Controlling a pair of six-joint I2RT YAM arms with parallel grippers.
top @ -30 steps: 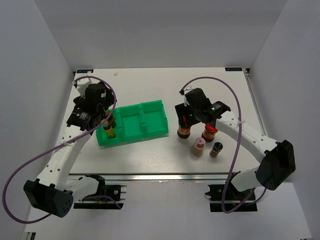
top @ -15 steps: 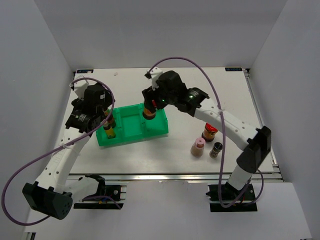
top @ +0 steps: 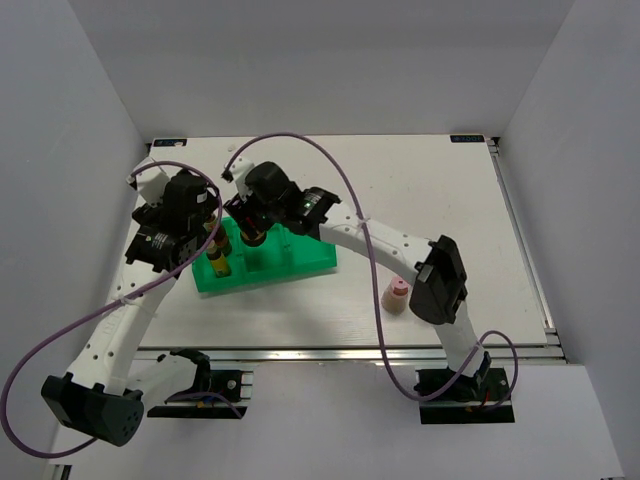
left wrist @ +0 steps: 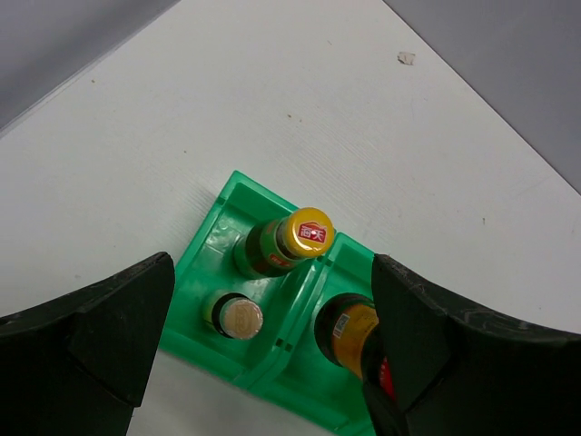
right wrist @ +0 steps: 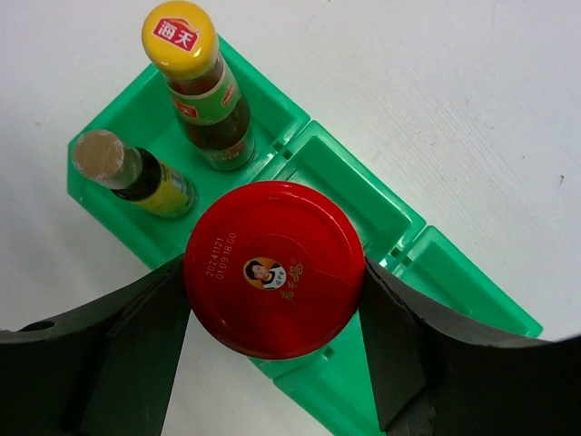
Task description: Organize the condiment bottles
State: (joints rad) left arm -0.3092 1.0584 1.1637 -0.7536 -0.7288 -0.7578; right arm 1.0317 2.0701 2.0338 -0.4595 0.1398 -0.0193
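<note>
My right gripper (right wrist: 274,272) is shut on a bottle with a wide red cap (right wrist: 274,268) and an orange-brown body (left wrist: 349,329). It holds the bottle at the green tray (top: 300,255), at the compartment beside the left end one. I cannot tell whether the bottle rests on the floor or is held above it. The left end compartment holds a yellow-capped bottle (right wrist: 182,38) and a beige-capped bottle (right wrist: 102,154). My left gripper (left wrist: 272,363) hangs open above that end of the tray (left wrist: 218,241), holding nothing. A pink-capped bottle (top: 397,294) stands on the table at the right.
The right arm (top: 400,240) stretches across the table from the right, and its elbow (top: 440,285) covers the spot beside the pink-capped bottle. White walls close in the table (top: 420,180) at the back and sides.
The right arm has carried the red-capped bottle from the right side of the table leftward to the tray. The left gripper has stayed open over the tray's left end.
</note>
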